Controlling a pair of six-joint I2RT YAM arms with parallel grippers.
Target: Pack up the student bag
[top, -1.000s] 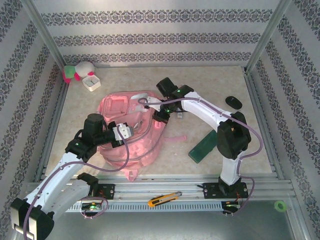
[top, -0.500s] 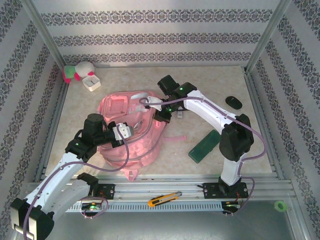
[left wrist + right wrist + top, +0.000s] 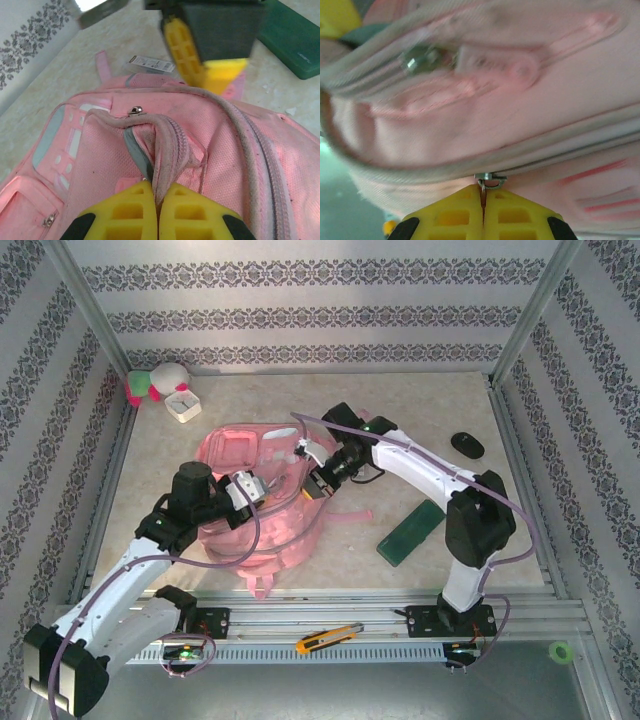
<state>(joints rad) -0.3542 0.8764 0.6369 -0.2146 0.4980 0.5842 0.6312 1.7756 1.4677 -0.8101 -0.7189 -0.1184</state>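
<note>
The pink student bag (image 3: 285, 530) lies bunched up in the middle of the table. My left gripper (image 3: 258, 487) is over its middle; in the left wrist view it (image 3: 159, 194) is shut on a fold of the bag (image 3: 100, 145) along the zipper track. From the right, my right gripper (image 3: 310, 483) meets a separate zipper. It (image 3: 484, 194) is shut on the metal zipper pull (image 3: 490, 180) of the bag (image 3: 495, 110). Its yellow fingers (image 3: 197, 60) hang just beyond the bag's far edge in the left wrist view.
A green case (image 3: 410, 533) lies right of the bag, a black mouse (image 3: 467, 444) further back right. A plush toy (image 3: 150, 383) and a white box (image 3: 184, 403) sit in the back left corner. A utility knife (image 3: 328, 638) rests on the front rail.
The right gripper has travelled slightly nearer along the bag with the zipper pull. The bag has bunched toward the front, and the left gripper has hardly moved.
</note>
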